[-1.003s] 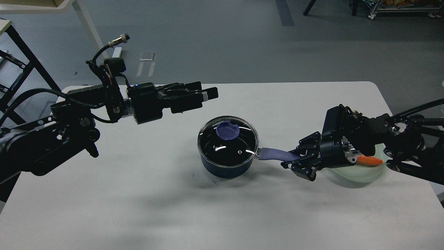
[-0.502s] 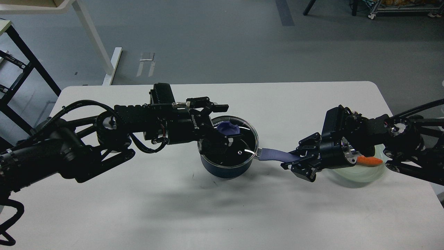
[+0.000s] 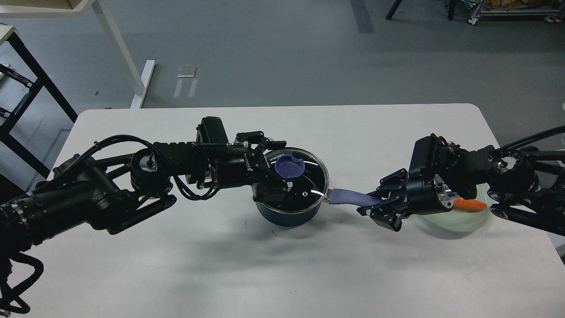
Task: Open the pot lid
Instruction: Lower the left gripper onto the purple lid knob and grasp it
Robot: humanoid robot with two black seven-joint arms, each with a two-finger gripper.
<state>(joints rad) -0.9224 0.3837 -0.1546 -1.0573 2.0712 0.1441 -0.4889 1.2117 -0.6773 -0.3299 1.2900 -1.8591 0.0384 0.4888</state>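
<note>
One dark blue pot (image 3: pixel 289 210) sits near the middle of the white table (image 3: pixel 176 265), and its glass lid (image 3: pixel 304 185) is still on, lying flat on the rim. One purple knob (image 3: pixel 289 168) stands on the lid, toward the far side of it. One purple handle (image 3: pixel 351 196) sticks out of the pot to the right.

The left gripper (image 3: pixel 276 165) reaches in from the left, low over the left edge of the lid. Its fingers stand apart, one on the far side and one on the near side, just left of the knob and not closed on it. Whether either finger touches the knob or the glass cannot be told, since black metal lies against dark glass there.

The right gripper (image 3: pixel 375 201) is at the outer end of the handle. Its jaws are around the handle tip, one above and one below, and look clamped on it.

Behind the right gripper, one pale green plate (image 3: pixel 459 223) lies on the table near the right edge, partly covered by the right arm. One orange carrot (image 3: pixel 470 205) rests on it, half hidden by the wrist.

Beyond the table the grey floor (image 3: pixel 287 53) shows, with a white table leg (image 3: pixel 119 48) and a black frame (image 3: pixel 26 70) at the upper left and a wheeled cart (image 3: pixel 512 11) at the upper right. None of these lies near the pot.
</note>
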